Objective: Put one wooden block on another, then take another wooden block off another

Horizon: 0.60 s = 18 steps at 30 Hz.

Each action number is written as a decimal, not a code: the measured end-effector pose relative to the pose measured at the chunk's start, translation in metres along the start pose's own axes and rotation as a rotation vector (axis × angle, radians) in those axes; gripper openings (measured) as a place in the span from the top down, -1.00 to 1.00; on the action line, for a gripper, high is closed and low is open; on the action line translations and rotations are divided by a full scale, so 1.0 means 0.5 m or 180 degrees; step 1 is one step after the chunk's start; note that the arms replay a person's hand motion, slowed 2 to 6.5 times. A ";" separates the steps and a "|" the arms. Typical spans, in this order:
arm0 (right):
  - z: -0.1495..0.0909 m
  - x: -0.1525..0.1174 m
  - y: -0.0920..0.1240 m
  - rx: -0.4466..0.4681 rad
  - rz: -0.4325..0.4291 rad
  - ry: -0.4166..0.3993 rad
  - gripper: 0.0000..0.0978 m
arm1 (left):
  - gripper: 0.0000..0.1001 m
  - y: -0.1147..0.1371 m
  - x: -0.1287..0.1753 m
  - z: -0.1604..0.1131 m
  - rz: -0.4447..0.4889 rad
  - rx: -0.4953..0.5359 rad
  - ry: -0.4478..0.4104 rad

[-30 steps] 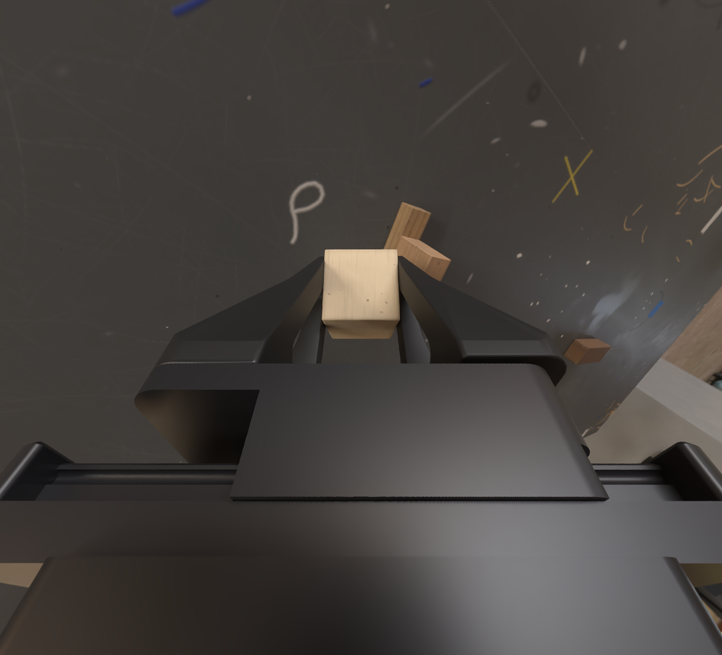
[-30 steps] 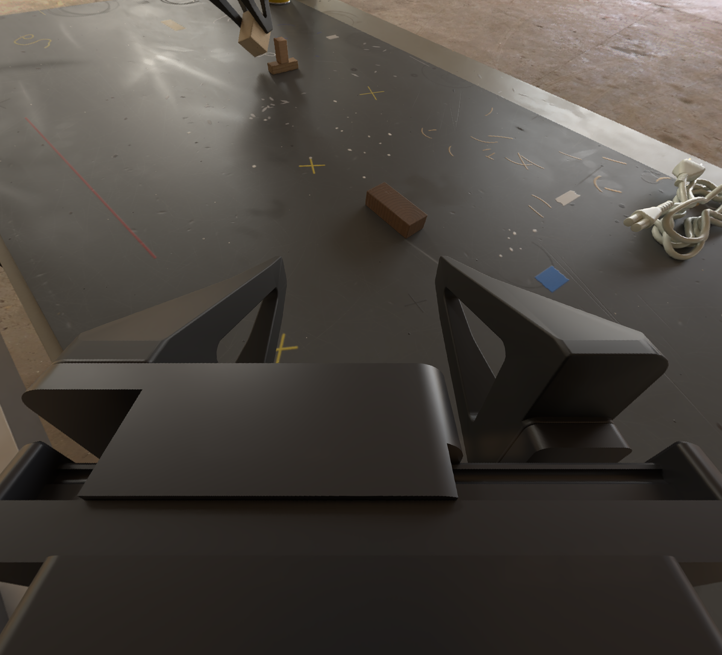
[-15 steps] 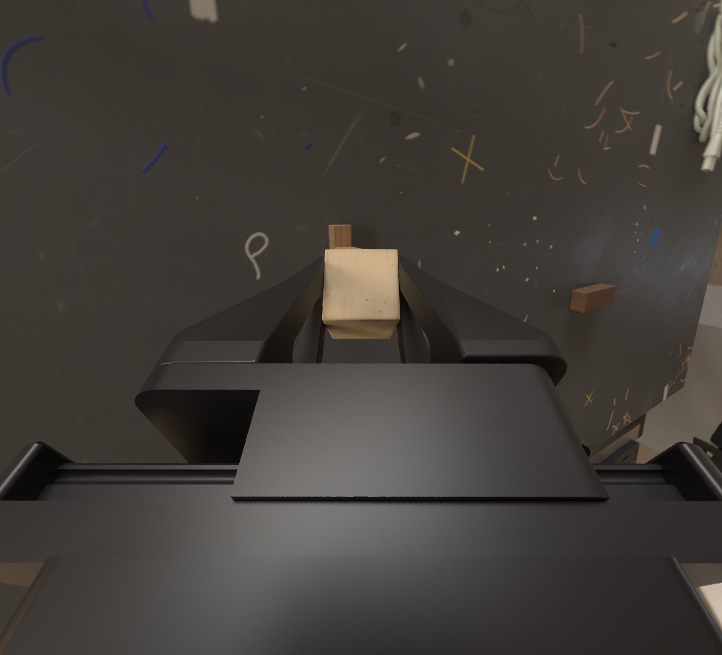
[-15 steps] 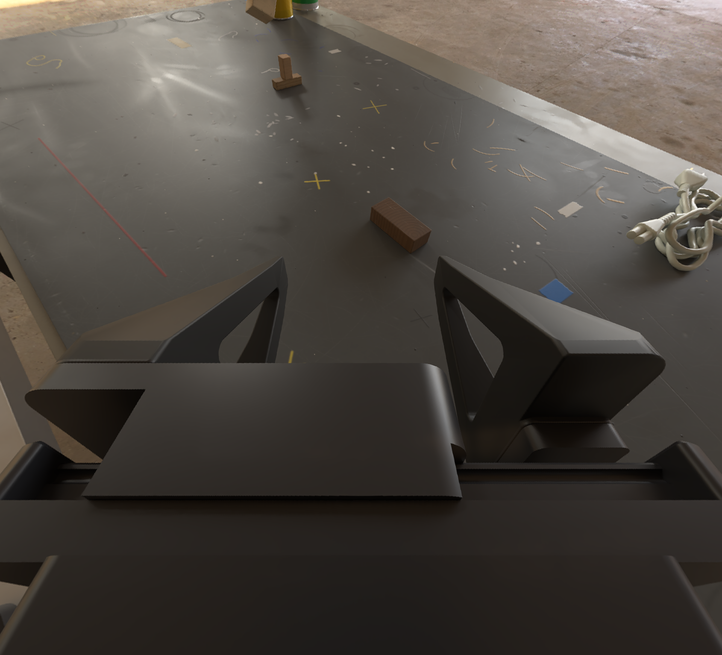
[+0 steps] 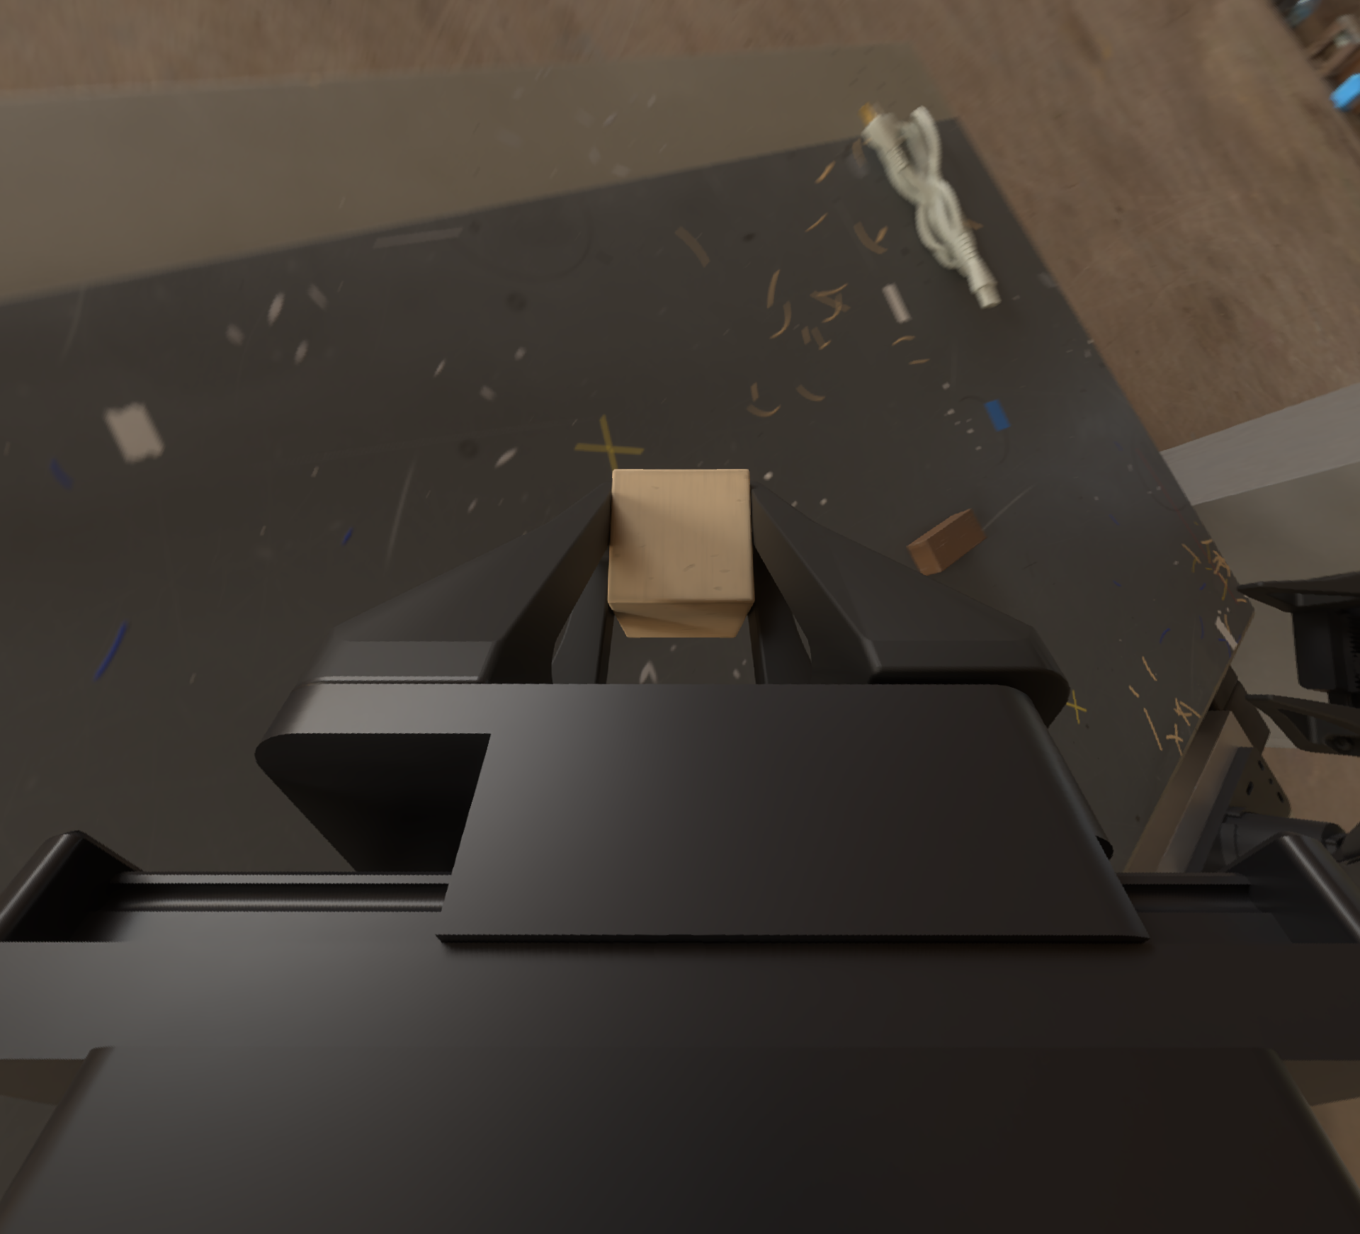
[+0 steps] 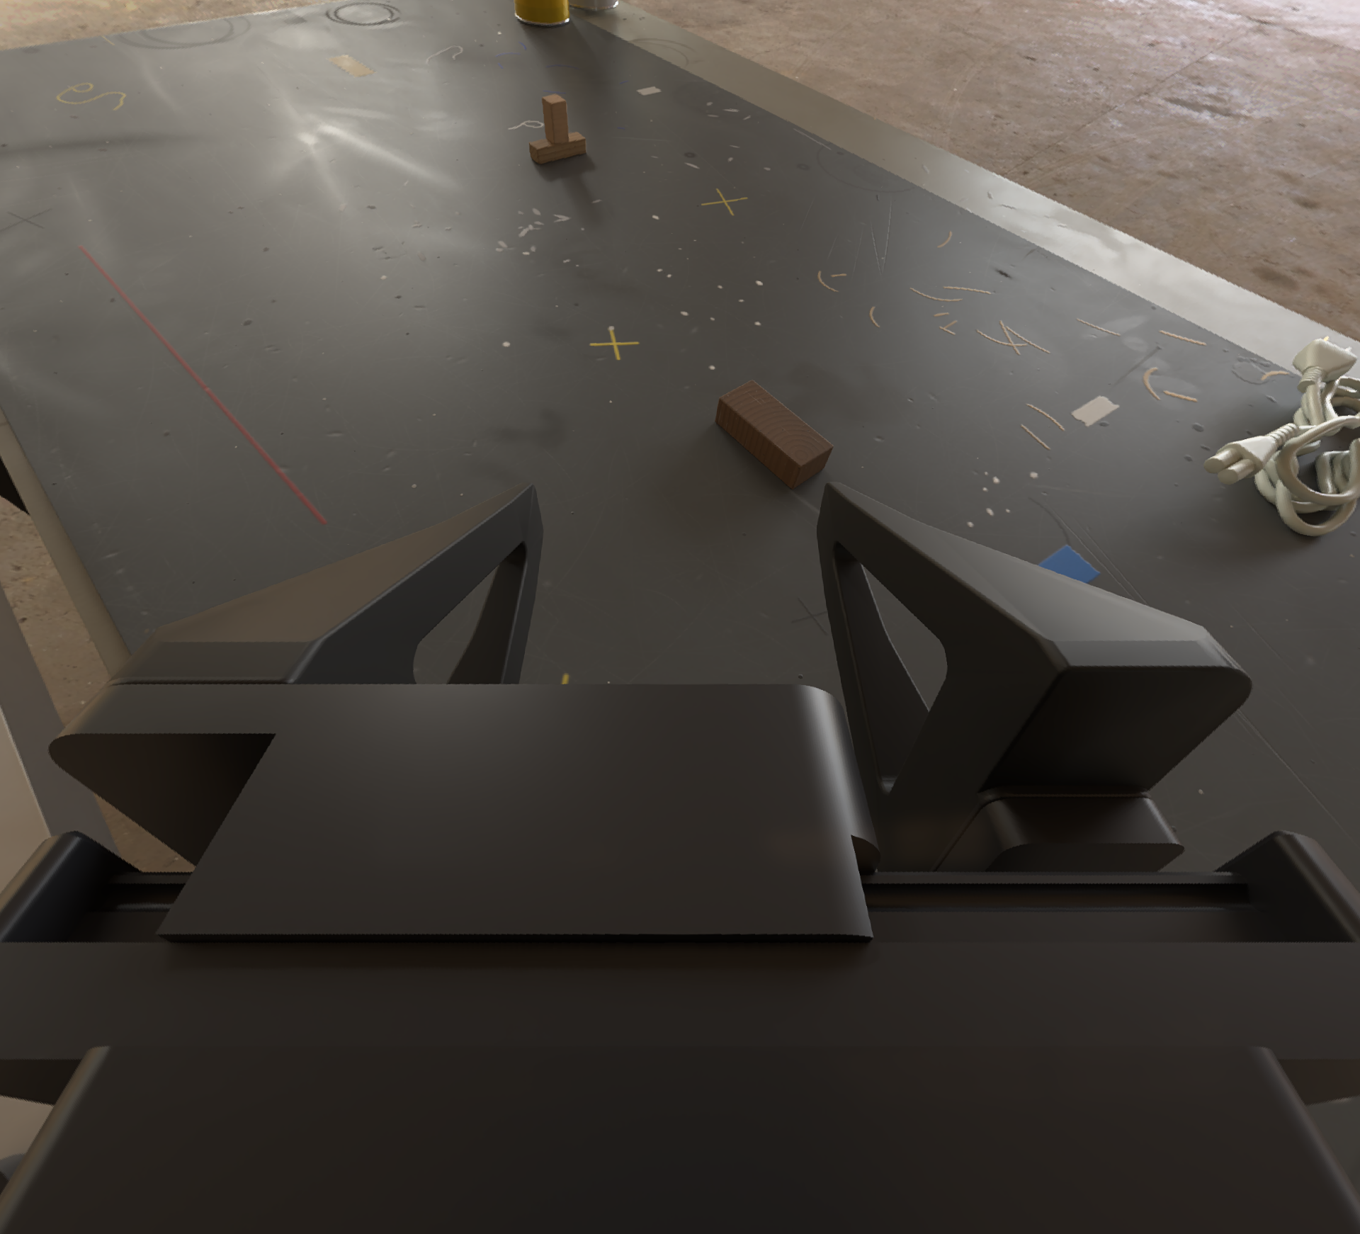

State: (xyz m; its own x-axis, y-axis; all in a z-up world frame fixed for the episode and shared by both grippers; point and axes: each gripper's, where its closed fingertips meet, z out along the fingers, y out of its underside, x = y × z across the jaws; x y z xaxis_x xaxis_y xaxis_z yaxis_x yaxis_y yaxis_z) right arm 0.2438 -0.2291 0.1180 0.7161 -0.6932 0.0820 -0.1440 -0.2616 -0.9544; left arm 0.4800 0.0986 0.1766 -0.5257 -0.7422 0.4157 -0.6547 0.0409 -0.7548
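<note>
My left claw (image 5: 678,521) is clamped on a pale block (image 5: 678,540), held above the table (image 5: 294,389). My right claw (image 6: 677,499) gapes wide, empty; a dark block (image 6: 773,433) lies just ahead, two stacked blocks (image 6: 556,131) farther off.

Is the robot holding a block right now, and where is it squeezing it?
Yes. The left gripper pinches the pale wooden block by its two opposite side faces. The right gripper is open and holds nothing.
</note>
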 end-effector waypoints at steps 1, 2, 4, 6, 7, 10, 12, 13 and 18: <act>0.001 -0.001 0.000 -0.0001 -0.0006 -0.0004 -0.31 | 0.43 -0.009 0.016 -0.001 0.0090 0.0104 0.0071; 0.001 -0.002 -0.001 -0.0001 -0.0012 -0.0007 -0.31 | 0.43 -0.017 0.032 -0.002 0.0180 0.0207 0.0136; 0.001 -0.003 -0.002 0.0000 -0.0023 -0.0010 -0.31 | 0.43 -0.031 0.063 -0.005 0.0360 0.0409 0.0249; 0.001 -0.005 -0.003 -0.0002 -0.0028 -0.0012 -0.31 | 0.43 -0.041 0.094 -0.008 0.0533 0.0583 0.0337; 0.001 -0.005 -0.004 -0.0004 -0.0029 -0.0012 -0.31 | 0.43 -0.045 0.109 -0.008 0.0625 0.0659 0.0379; 0.001 -0.005 -0.005 -0.0008 -0.0028 -0.0010 -0.30 | 0.43 -0.050 0.154 -0.007 0.0895 0.0831 0.0491; 0.000 -0.005 -0.007 -0.0012 -0.0026 -0.0011 -0.30 | 0.43 -0.049 0.183 -0.002 0.1057 0.0893 0.0563; 0.000 -0.005 -0.007 -0.0015 -0.0026 -0.0011 -0.30 | 0.43 -0.047 0.197 0.001 0.1135 0.0911 0.0598; -0.004 0.001 -0.007 -0.0035 -0.0020 0.0021 -0.30 | 0.43 -0.035 0.260 0.019 0.1487 0.0953 0.0763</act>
State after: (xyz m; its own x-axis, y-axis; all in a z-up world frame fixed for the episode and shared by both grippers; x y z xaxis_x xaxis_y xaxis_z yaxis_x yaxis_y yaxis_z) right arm 0.2433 -0.2300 0.1218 0.7125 -0.6959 0.0901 -0.1470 -0.2735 -0.9506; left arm 0.4282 -0.0048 0.2391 -0.8513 -0.5181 0.0823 -0.1620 0.1104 -0.9806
